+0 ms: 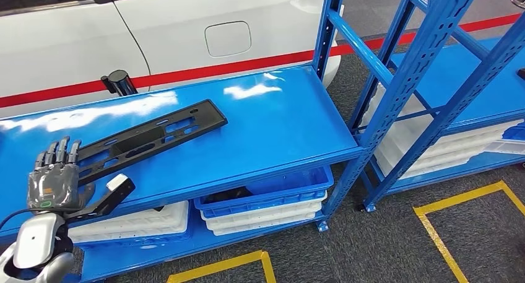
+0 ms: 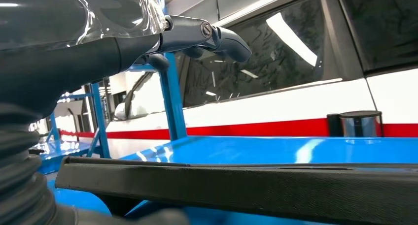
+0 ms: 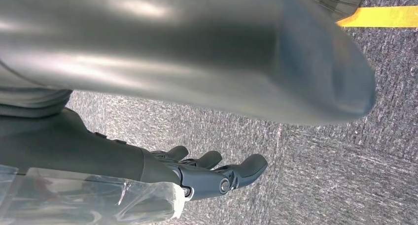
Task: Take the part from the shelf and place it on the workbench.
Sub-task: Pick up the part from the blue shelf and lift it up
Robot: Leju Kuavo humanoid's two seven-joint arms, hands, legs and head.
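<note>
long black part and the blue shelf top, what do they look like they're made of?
Long black part: probably moulded plastic, matte; the left wrist view shows a fine grained texture and the head view shows slotted cutouts.
Blue shelf top: likely painted or powder-coated sheet metal, glossy; it mirrors the ceiling lights and the car.

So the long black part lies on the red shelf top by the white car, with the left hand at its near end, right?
Not quite: the shelf top is blue, as the head view shows. The long black part does lie on it beside the white car, with the left hand at its near end.
</note>
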